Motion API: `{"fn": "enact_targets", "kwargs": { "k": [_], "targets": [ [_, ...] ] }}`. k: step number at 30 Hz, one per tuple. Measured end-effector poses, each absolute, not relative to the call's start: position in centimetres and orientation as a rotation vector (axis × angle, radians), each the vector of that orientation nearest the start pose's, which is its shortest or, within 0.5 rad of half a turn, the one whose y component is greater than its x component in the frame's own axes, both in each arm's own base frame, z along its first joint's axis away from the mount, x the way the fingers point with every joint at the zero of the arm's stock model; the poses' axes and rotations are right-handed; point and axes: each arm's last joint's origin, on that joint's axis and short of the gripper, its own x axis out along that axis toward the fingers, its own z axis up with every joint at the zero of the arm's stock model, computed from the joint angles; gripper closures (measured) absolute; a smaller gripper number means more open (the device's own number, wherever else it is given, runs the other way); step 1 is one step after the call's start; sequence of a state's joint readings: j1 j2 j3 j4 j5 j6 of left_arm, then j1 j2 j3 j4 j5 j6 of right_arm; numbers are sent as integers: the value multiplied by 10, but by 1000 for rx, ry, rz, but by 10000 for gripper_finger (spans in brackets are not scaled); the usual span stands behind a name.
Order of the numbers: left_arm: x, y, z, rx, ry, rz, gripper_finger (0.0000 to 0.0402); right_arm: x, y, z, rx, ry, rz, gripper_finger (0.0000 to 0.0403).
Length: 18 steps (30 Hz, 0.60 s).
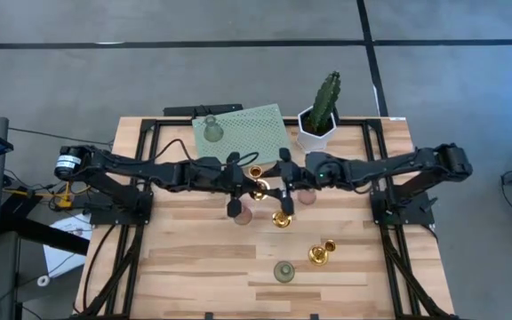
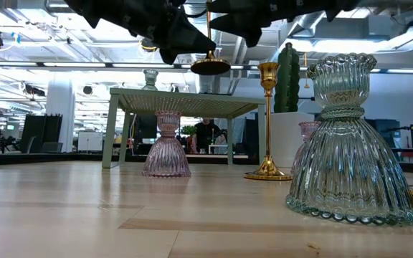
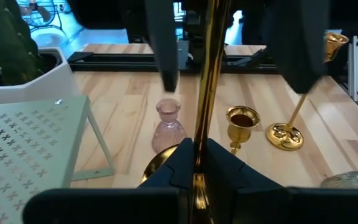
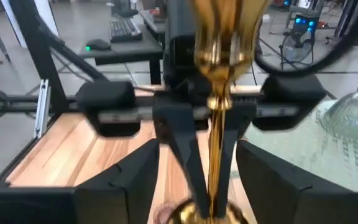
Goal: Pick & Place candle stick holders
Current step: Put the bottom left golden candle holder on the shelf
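Observation:
A gold candle stick holder (image 1: 259, 182) hangs upright over the table's middle, its round base (image 2: 210, 67) clear of the wood. My left gripper (image 3: 196, 149) is shut on its stem. My right gripper (image 4: 216, 168) faces it from the right and is open. Its fingers (image 3: 165, 56) stand on either side of the stem without touching it. Standing on their bases on the table are two pink holders (image 1: 244, 213) (image 1: 306, 196), a gold one (image 1: 281, 218) and a grey-green one (image 1: 284, 271). Another gold one (image 1: 321, 253) stands on its base. My left gripper pinches the gold holder's thin stem (image 3: 199, 134) between its two fingers, low down, just above the round base. The fingers come nearly level from the table's left and lie across the stem. The holder stands upright in the hold, lifted clear of the table.
A green perforated riser (image 1: 247, 129) at the far middle carries a grey-green holder (image 1: 212, 132). A white pot with a cactus (image 1: 318, 124) stands to its right. Bare wood lies along the near edge and at the near left.

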<state>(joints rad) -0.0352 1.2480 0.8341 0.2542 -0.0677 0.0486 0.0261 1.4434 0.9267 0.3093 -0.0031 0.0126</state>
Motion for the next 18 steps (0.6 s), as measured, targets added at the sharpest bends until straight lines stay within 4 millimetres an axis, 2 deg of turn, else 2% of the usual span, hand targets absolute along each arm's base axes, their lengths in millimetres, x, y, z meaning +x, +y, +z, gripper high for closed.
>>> {"fn": "enact_targets", "kwargs": {
  "k": [3,7,18],
  "targets": [
    [280,-8,295,57,159,28,380,332,9,275,17,204,26,203],
    [280,-8,295,57,158,28,380,337,9,277,15,195,25,233],
    [280,-8,295,56,160,21,380,335,8,281,-18,186,21,391]
  ]
}}
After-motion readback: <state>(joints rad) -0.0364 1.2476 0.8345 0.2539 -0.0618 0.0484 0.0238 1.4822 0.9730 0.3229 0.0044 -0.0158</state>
